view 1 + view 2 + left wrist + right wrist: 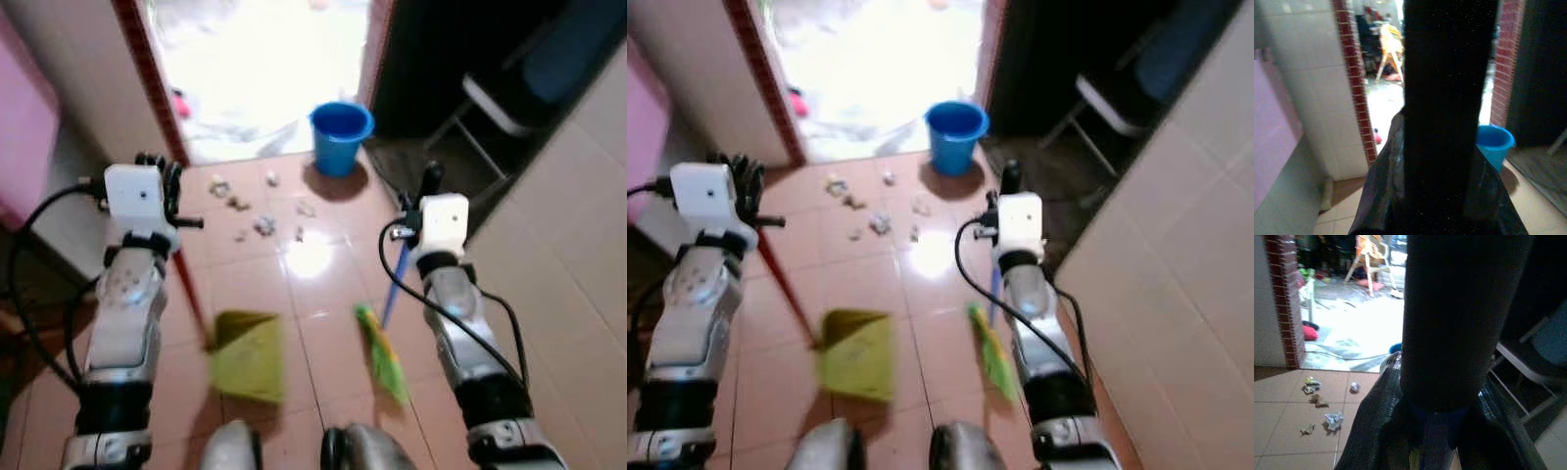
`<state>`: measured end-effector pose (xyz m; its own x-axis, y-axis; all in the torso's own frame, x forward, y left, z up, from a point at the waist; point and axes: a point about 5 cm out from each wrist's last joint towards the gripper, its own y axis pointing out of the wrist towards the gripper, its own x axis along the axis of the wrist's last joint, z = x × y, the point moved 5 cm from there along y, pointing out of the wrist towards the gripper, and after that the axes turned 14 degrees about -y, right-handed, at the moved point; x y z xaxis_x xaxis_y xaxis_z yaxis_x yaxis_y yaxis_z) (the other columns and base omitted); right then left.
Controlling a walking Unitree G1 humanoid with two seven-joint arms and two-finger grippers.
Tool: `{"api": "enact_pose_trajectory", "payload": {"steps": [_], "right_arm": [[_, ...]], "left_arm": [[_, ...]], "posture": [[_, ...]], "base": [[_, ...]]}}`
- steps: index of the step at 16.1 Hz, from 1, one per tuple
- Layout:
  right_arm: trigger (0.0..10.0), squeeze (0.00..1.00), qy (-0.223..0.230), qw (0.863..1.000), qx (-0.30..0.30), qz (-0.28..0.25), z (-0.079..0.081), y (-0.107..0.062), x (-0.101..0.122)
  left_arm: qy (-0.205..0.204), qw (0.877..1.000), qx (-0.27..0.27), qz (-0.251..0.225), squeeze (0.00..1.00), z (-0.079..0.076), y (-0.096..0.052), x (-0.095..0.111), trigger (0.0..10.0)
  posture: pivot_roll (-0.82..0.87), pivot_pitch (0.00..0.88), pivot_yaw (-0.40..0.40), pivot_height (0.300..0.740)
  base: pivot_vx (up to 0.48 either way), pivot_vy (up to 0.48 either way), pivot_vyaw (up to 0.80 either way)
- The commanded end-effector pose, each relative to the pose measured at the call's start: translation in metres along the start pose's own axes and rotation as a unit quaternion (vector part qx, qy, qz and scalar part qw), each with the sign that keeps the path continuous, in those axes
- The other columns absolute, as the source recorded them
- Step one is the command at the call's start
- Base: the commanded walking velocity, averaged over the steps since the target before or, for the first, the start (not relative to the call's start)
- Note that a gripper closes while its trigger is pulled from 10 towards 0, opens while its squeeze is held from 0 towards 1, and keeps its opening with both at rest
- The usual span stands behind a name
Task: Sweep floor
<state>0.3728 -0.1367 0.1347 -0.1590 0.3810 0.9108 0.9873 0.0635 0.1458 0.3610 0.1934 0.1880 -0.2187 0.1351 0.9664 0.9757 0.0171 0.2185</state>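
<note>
Broom [384,352], green bristles, blue handle, clamped in right gripper [428,186]; left gripper [157,176] clasps yellow-green dustpan's [250,357] red handle.

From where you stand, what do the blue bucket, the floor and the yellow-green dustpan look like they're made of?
The round blue bucket looks like moulded plastic: uniform saturated colour, smooth wall with a thin rim. The reddish-brown floor looks like glazed ceramic tile: grout lines and a bright glare patch. The flat yellow-green dustpan on its red handle is probably plastic too, though blur leaves that open.
</note>
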Motion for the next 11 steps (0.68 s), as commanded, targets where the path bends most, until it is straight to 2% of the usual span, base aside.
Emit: {"api": "enact_pose_trajectory", "payload": {"steps": [1, 5, 11], "right_arm": [[10.0, 0.0, -0.011, 1.0, 0.008, -0.024, 0.0052, 0.0022, 0.0118], [10.0, 0.0, -0.007, 1.0, 0.01, -0.021, 0.0065, 0.0007, 0.0095], [10.0, 0.0, -0.012, 1.0, 0.007, -0.017, 0.0039, 0.0014, 0.0079]], "left_arm": [[0.012, 1.0, 0.008, -0.025, 0.0, 0.0064, 0.0014, 0.0143, 10.0], [0.012, 1.0, 0.005, -0.024, 0.0, 0.0066, 0.0034, 0.0147, 10.0], [0.008, 1.0, 0.004, -0.021, 0.0, 0.0036, 0.0007, 0.0117, 10.0]], "posture": [[0.04, 0.138, -0.032, 0.74], [0.04, 0.138, -0.032, 0.74], [0.04, 0.144, -0.037, 0.74]], "base": [[0.439, 0.0, 0.73], [0.419, 0.066, 0.69], [0.394, 0.273, 0.0]]}}
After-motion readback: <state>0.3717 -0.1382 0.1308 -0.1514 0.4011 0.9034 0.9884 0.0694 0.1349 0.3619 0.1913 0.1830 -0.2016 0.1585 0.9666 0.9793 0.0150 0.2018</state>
